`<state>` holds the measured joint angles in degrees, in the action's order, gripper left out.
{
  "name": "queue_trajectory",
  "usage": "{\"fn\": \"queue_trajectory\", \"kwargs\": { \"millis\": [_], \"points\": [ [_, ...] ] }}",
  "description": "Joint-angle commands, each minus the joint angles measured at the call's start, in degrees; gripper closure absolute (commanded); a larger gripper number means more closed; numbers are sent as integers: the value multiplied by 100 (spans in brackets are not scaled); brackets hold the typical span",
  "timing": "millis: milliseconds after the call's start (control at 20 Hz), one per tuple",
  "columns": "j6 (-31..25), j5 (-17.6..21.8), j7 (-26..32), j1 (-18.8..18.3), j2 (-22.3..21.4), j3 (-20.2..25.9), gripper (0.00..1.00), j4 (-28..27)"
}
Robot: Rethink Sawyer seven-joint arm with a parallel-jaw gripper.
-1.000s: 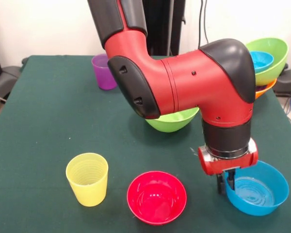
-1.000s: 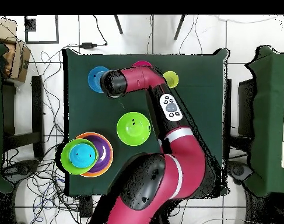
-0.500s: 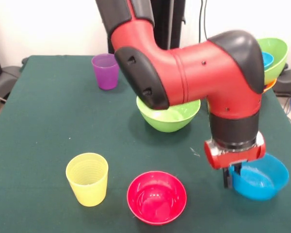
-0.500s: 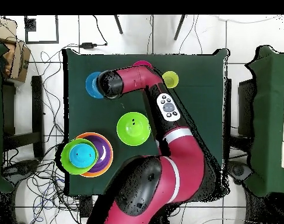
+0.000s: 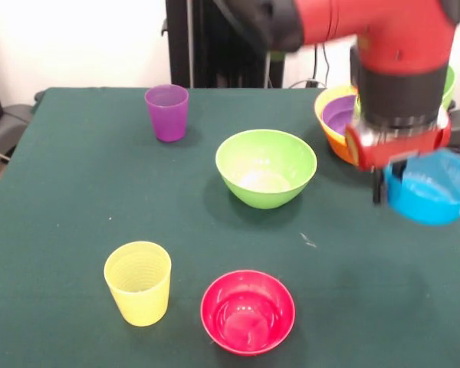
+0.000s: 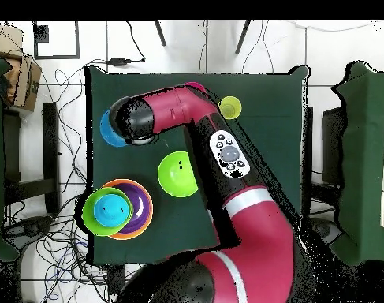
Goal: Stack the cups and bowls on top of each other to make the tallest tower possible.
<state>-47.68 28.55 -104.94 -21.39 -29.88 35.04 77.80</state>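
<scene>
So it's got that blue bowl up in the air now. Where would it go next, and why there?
Probably sideways toward the tower, then down onto it. The gripper holds a blue bowl by its rim, clear of the table. The pile on the orange bowl already carries a lime green bowl with another blue one inside, so the bowl would likely nest on top.

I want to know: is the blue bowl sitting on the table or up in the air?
Up in the air. The tool grips the blue bowl by its rim, above the table.

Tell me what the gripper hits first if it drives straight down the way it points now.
Most likely bare table. The gripper points down, holding the blue bowl by its rim, lifted clear; nothing appears beneath, though depth is uncertain.
</scene>
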Motion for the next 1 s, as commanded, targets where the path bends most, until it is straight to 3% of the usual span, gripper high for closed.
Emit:
{"fn": "queue_trajectory", "kwargs": {
  "millis": [50,350,600,800,1000],
  "points": [
    [-349,-274,-335,-136,-1301,-433,100,1424],
    [515,-274,-126,-682,-2067,-406,100,2809],
    [1657,128,-157,-1234,-2345,-408,100,3836],
    [1845,257,-38,-1611,-2209,-448,100,4227],
    [2063,196,74,-2027,-2704,-331,100,4832]
  ]
}}
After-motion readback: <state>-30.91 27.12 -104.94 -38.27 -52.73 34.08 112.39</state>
